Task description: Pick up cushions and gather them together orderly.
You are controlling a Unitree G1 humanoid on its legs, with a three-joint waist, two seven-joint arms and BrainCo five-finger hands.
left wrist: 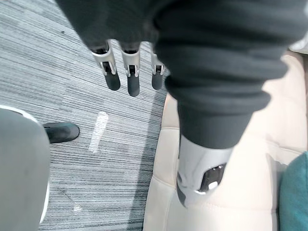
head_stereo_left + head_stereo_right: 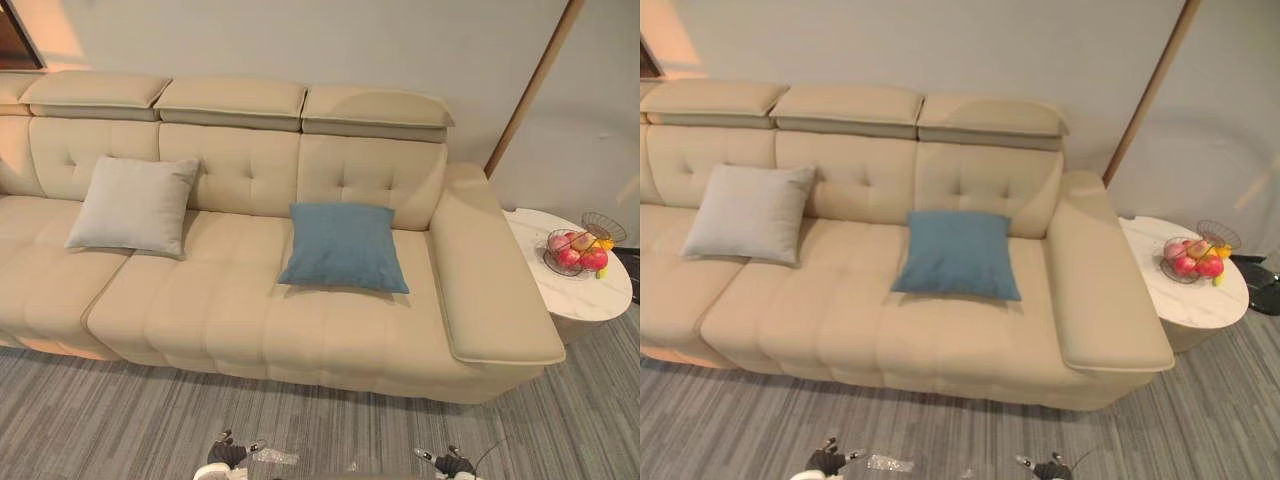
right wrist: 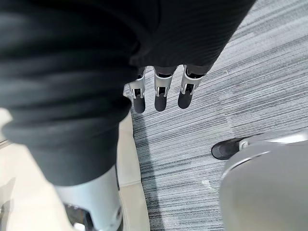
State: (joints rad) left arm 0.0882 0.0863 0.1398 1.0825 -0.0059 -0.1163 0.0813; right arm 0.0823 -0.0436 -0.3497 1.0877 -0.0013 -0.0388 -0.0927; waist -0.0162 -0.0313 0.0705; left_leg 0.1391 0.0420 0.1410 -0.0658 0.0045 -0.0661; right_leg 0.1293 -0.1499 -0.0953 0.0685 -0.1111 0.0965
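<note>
Head views show grey cushion (image 2: pixel 133 205) and blue cushion (image 2: pixel 345 247) far ahead; wrist views show left hand (image 1: pixel 130 70) and right hand (image 3: pixel 162 92) straight-fingered, empty

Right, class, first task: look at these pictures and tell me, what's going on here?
Nothing is being handled yet. The robot faces a cream sofa, its left hand and right hand hanging open over the grey floor, holding nothing. A light grey cushion leans against the backrest on the left; a blue cushion lies apart from it, further right. A wire fruit basket sits on a side table beside the sofa.
</note>
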